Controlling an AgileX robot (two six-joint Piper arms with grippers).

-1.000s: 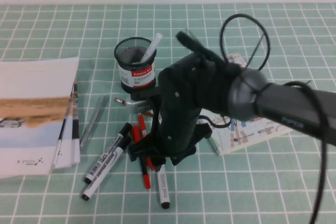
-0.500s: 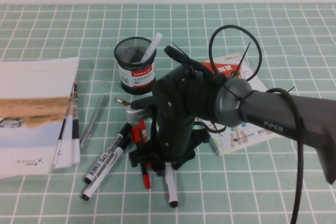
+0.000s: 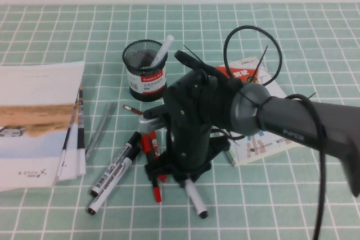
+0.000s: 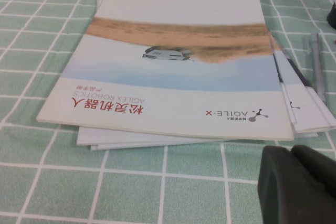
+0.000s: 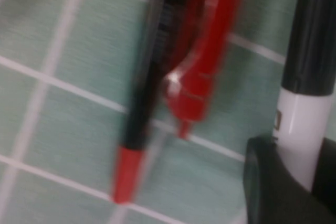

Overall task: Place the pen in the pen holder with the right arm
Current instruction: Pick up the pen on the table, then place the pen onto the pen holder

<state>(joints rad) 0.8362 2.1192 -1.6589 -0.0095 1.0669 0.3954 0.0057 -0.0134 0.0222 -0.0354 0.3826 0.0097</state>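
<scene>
Your right gripper (image 3: 179,173), on the near side of the pen holder (image 3: 145,70), pinches the pen (image 3: 194,199); its long axis slants outward from the holder. Your left gripper (image 4: 298,186), jaws together, is parked well apart.

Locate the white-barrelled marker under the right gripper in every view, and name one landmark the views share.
High view: the marker pokes out below the right gripper, near the bottom centre, slanting toward the lower right.
Left wrist view: not in it; only the booklets and the left gripper.
Right wrist view: at the right edge, white barrel against a black finger.
Shared landmark: the red pen beside it.
</scene>
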